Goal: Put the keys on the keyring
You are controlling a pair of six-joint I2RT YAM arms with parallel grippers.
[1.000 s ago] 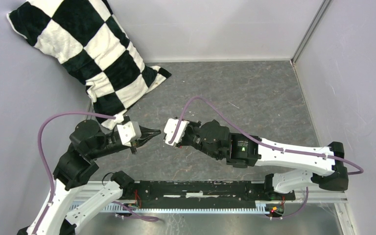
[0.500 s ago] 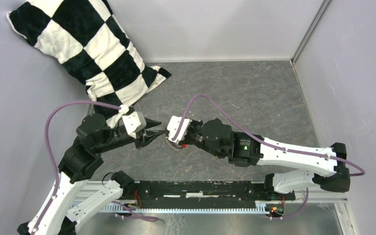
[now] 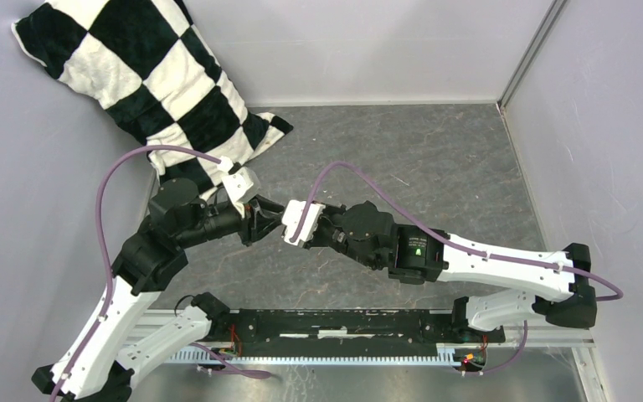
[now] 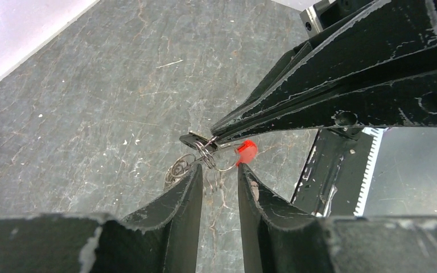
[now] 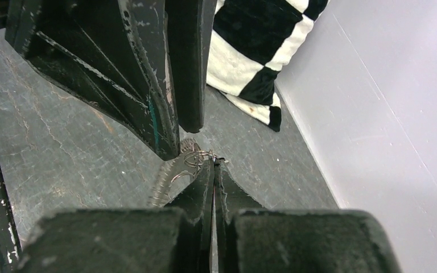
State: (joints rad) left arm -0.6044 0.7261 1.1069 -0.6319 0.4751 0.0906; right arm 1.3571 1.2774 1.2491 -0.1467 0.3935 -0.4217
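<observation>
Since a second ago the left arm has swung in toward the middle, closing the gap between the two arms. The left pincer (image 4: 218, 172), pressed together then, now has its jaws apart, one finger on each side of the keyring (image 4: 209, 155). The right pincer (image 4: 214, 134) stays clamped on that keyring, holding it over the counter (image 4: 108, 96).

The keyring is a cluster of thin silvery wire loops, with a bright red plastic tag (image 4: 247, 151) on one side. A small flat black piece, apparently the key (image 4: 193, 139), sits at the right pincer's tips; I cannot tell whether it is threaded on. The counter is grey and veined like stone. Both pincers' fingers are matte black wedges with scuffed edges. A plush black-and-white checkered pillow (image 3: 134, 75) leans in the far left corner.
</observation>
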